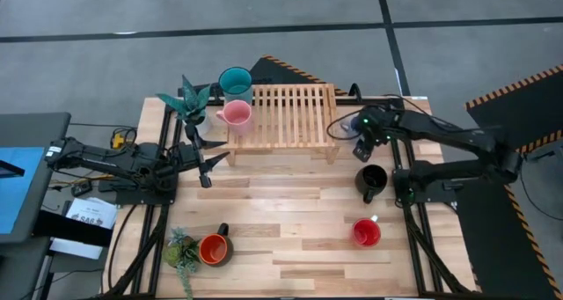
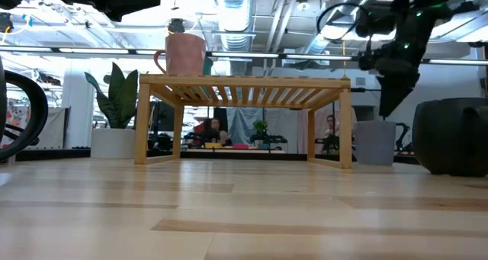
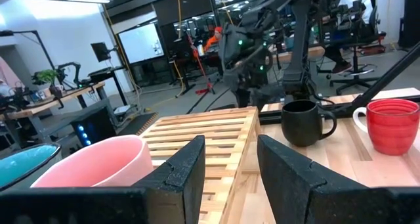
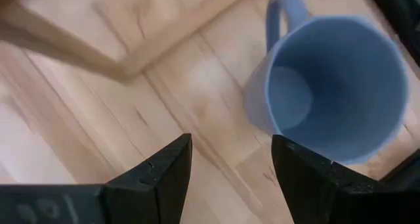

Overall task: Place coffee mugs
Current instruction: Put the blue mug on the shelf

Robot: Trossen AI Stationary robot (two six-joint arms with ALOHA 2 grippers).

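Note:
The pink mug point(image 1: 236, 113) and the teal mug point(image 1: 235, 82) stand on the left end of the wooden rack point(image 1: 286, 115). On the table are the black mug point(image 1: 371, 181), the red mug point(image 1: 367, 232) and the orange mug point(image 1: 214, 249). My right gripper point(image 1: 361, 149) hovers open just right of the rack. It points down beside the grey-blue mug point(image 4: 328, 86), which stands upright on the table and is hidden in the high view. My left gripper point(image 1: 207, 168) is open at the rack's left near corner, close to the pink mug point(image 3: 98, 165).
A potted plant point(image 1: 189, 102) stands by the rack's left end, and another point(image 1: 180, 247) sits next to the orange mug. Bare wood lies between the rack and the near edge. People and desks show in the room beyond the table.

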